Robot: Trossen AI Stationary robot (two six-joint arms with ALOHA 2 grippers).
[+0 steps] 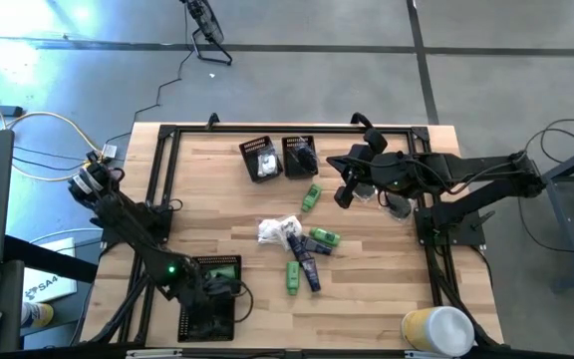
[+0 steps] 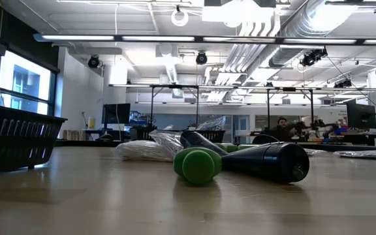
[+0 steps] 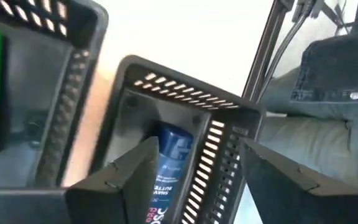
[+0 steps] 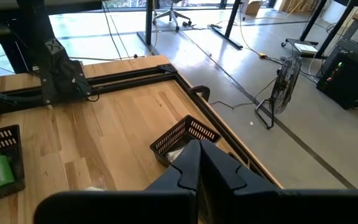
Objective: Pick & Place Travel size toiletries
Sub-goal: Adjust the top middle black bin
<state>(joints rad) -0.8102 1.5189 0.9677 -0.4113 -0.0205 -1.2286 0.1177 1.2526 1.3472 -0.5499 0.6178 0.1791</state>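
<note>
The left hand (image 3: 194, 180) is observed released above a black tray (image 3: 185, 99) at the tabletop's near left corner, a navy tube (image 3: 169, 168) lying inside. The right hand (image 4: 197, 171) is clenched, empty, near the far edge. Remaining toiletries (image 1: 302, 249) are piled mid-tabletop. Snagging the tray wall on withdrawal is judged possible. The tube's lower end is cut off.

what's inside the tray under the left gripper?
Below the open left gripper, the black mesh tray holds a dark navy tube with white lettering. Its lower end and part of the tray floor are out of view.
</note>
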